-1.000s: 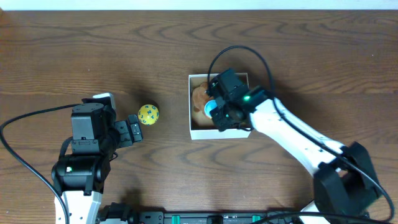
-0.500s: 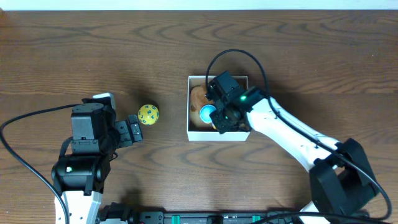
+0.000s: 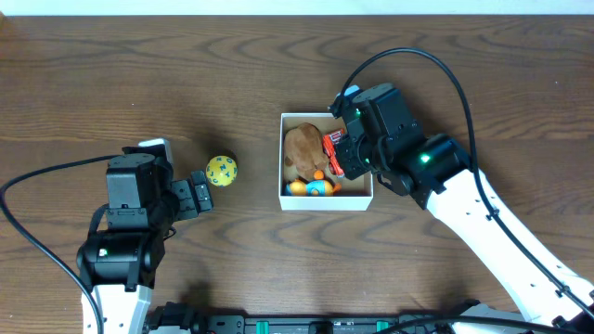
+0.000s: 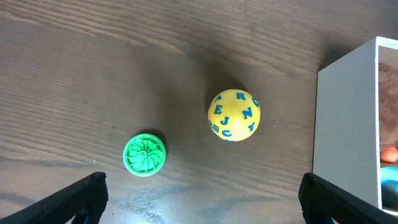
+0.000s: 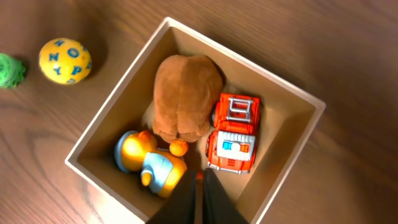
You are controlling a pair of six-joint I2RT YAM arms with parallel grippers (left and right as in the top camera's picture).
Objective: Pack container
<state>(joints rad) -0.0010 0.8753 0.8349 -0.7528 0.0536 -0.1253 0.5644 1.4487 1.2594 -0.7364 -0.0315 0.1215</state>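
A: Overhead first. Where do we have the container [image 3: 282, 167]?

B: Right of the table's middle, sitting flat. Inside we see a brown plush [image 3: 303, 146], a red fire truck [image 3: 330, 148] and a blue-and-orange duck [image 3: 316, 187]. Our right gripper [image 3: 345, 158] hangs over its right-hand wall. Our left gripper [image 3: 197, 197] is well apart on the left, with the yellow letter ball [image 3: 221, 171] just beside its tips.

A: And our left wrist view?

B: Our left fingers [image 4: 81, 196] are spread wide with nothing between them. The ball and a green ridged disc [image 4: 144, 154] lie ahead on the table [image 4: 62, 62], near each other but not touching. The container's white wall shows at the right edge, apart from the ball.

A: Right wrist?

B: We look straight down into the container. Our right fingers [image 5: 186, 199] are pressed together to a point and carry nothing. The truck lies against the plush, and the duck sits in a corner.

A: How will it handle?

B: We judge it light, thin cardboard. It should keep its shape, but a wall would bow under a hard squeeze, and it would slide on the wood if nudged. We'd pinch one wall at mid-rim, one finger inside and one outside, by the bare corner past the truck.
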